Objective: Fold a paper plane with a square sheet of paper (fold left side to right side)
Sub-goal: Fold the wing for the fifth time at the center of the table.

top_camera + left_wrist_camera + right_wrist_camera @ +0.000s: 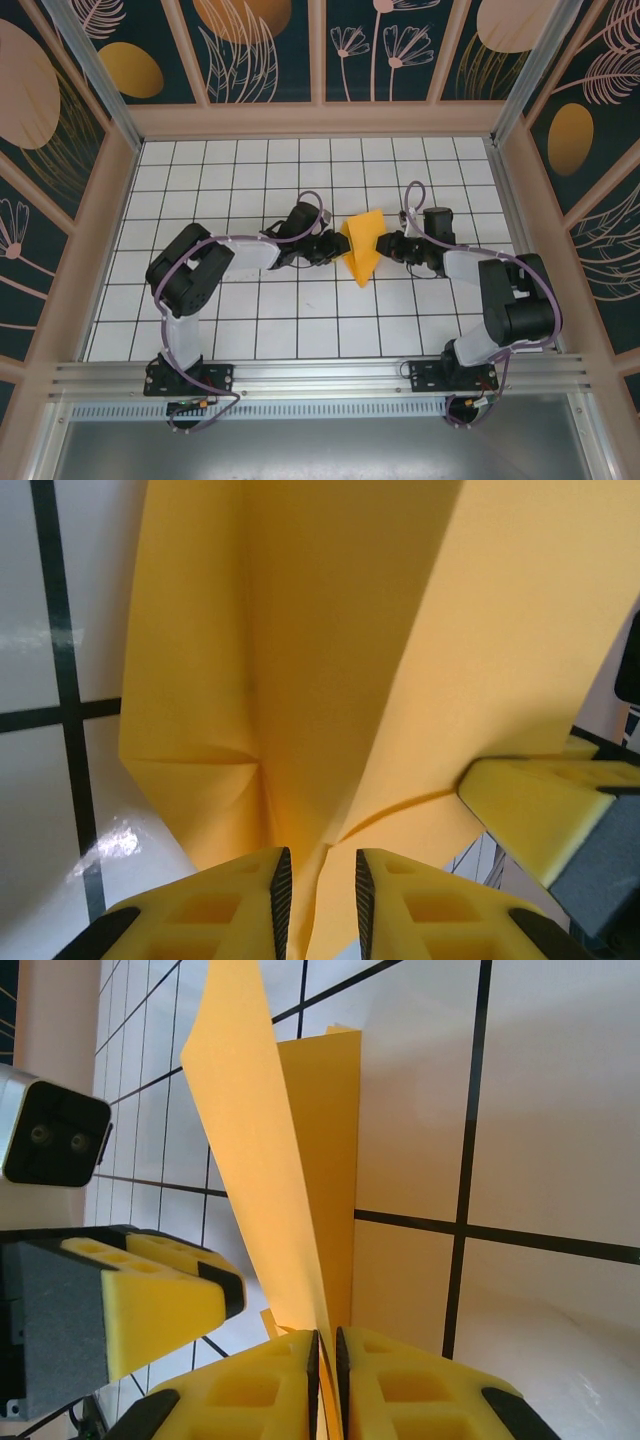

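**Right hand (pixel 386 245) clenched on the one sheet of paper (pixel 362 240); left hand (pixel 336 246) straddling it**

Nearest in the top view, a ribbed metal rail (pixel 320 372) runs along the near edge of the desk (pixel 250 170), with two arm bases bolted to it. The left arm (pixel 200 270) and right arm (pixel 510 300), both black and pale grey with lilac cable looped along them, bend inward and meet at mid-desk.

There are two hands and one sheet. The sheet stands up from the tiles between the hands, which cover its side edges from above.

In the right wrist view, the right hand (pixel 327 1360) has its two yellow, hollow-celled fingers pinched tight on the sheet (pixel 300 1160), with only paper between the dark pads. Just left of it is one finger (pixel 150 1305) of the left hand, a sliver of white tile showing between its pad and the paper. Above that finger is a pale box (pixel 50 1130) with two small round openings.

In the left wrist view, the left hand (pixel 322 890) has its fingers narrowly apart, and a fold of the sheet (pixel 330 660) drops into the gap. I cannot tell whether the pads press on it. One finger (pixel 530 800) of the right hand crosses the sheet's right part.

The paper is thin, matte and orange-yellow, creased and layered into a wedge whose point faces the arm bases. The desk is glossy white tile with dark grid lines.

Farthest off, the walls (pixel 260 50) are dark teal with orange ovals and pale leaf drawings.
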